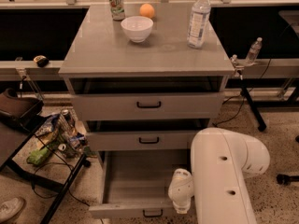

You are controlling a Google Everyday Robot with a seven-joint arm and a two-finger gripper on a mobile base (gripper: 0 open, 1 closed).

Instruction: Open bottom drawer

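Camera view, bottom drawer (135, 181) open, end effector (181, 196) seemingly at its front, grip unclear, arm (226, 181) blocking right

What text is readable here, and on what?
No text can be read.
Soda can: label print blurred.
Water bottle: label too small to read.
Snack wrappers: print blurred.
Pincer, at the front edge of the pulled-out bottom drawer: no markings visible.

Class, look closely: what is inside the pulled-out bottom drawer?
Only bare grey floor shows inside the bottom drawer. Its right part is covered by the arm, whose gripper hangs at the front edge.
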